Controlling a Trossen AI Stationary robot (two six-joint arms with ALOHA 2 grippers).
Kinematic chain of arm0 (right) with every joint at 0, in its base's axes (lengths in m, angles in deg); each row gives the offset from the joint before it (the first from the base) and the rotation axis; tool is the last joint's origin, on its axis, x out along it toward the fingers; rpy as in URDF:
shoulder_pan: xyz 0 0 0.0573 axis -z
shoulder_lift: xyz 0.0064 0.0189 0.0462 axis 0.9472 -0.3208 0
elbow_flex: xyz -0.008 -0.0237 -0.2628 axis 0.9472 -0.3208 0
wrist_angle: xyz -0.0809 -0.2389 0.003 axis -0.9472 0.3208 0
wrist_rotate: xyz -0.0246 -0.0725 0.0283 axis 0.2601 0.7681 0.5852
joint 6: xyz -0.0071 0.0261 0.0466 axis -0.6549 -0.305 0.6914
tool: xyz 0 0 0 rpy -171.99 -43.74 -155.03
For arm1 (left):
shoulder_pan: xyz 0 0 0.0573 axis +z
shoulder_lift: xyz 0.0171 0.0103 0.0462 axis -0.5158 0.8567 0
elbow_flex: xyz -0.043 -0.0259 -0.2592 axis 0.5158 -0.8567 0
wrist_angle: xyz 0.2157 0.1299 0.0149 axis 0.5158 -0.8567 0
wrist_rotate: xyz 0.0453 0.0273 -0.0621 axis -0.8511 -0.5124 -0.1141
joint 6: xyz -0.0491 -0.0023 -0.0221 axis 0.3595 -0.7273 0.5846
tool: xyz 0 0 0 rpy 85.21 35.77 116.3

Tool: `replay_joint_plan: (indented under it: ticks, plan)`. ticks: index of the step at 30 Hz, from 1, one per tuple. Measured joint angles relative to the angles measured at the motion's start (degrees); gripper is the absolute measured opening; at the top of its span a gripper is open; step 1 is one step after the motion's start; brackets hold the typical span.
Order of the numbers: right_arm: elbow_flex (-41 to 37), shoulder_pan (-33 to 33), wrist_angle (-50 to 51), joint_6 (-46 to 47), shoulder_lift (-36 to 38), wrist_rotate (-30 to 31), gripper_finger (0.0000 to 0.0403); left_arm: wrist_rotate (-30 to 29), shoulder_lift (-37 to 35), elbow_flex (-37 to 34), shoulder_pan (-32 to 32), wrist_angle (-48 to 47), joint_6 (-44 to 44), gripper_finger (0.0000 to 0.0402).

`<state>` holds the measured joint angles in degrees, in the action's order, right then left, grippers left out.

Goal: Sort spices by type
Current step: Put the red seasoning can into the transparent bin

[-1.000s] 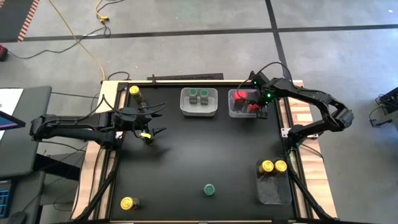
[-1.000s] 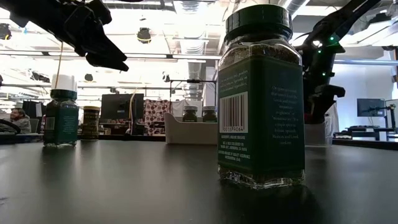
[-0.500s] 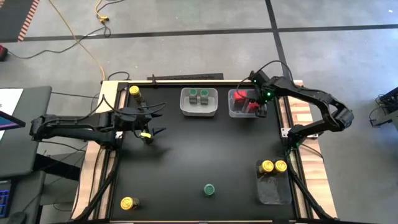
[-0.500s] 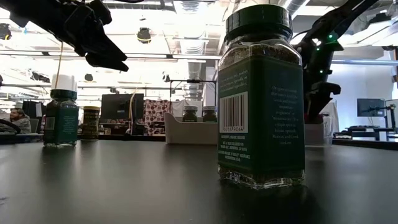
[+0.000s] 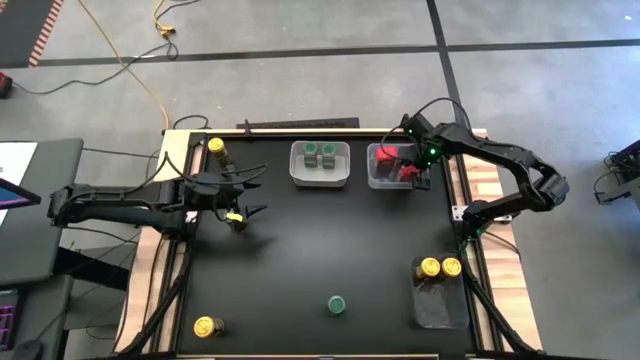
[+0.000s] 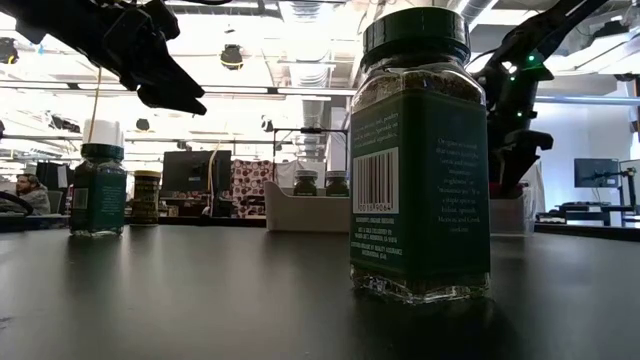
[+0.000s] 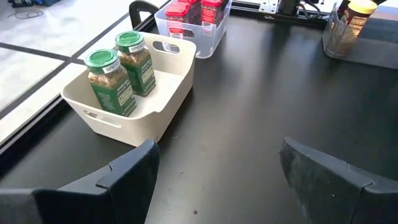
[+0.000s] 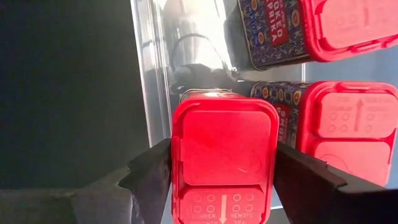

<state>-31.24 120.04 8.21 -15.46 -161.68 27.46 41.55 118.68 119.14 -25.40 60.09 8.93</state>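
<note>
**Red tins, green & yellow lids: spices spread over the black surface**

Red plastic, boxy, w/ rounded-corner flip lids: that's the paprika-type tins (image 8: 224, 162), standing in a clear plastic bin (image 5: 385, 178) at the far right of the matte black surface (image 5: 320, 250). Right claw (image 8: 221, 180) is down in that bin, its dark fingers (image 8: 152, 177) either side of one red tin, at or very near its sides; can't tell if it's actually gripped or just bracketed. Two more red tins (image 8: 348, 124) sit right beside it, dark printed labels on their sides.

Green-lidded jars: clear squarish bodies, dark green labels, brownish-green herb fill, round ribbed lids. Two (image 7: 121, 71) stand upright side by side in a cream bin (image 5: 320, 165) w/ cut-out handles, just left of the clear bin. One more (image 5: 337, 304) stands alone near the front middle; in the low view it looms big, barcode facing the camera.

Yellow-lidded jars: two (image 5: 440, 268) together at the far end of a smoky clear bin (image 5: 440, 300) at front right; one (image 5: 207, 326) loose at front left; one (image 5: 217, 148) at the far left corner.

Left claw (image 7: 214, 168) hangs over the left part of the surface, fingers spread wide, nothing between them.
</note>
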Motion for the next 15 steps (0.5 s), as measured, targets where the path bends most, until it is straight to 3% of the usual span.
replay_joint_plan:
  ticks: [15]
  plan:
    - [0.0,0.0,0.0,0.0,0.0,0.0,0.0288,0.0,0.0,0.0,0.0,0.0,1.0,0.032]
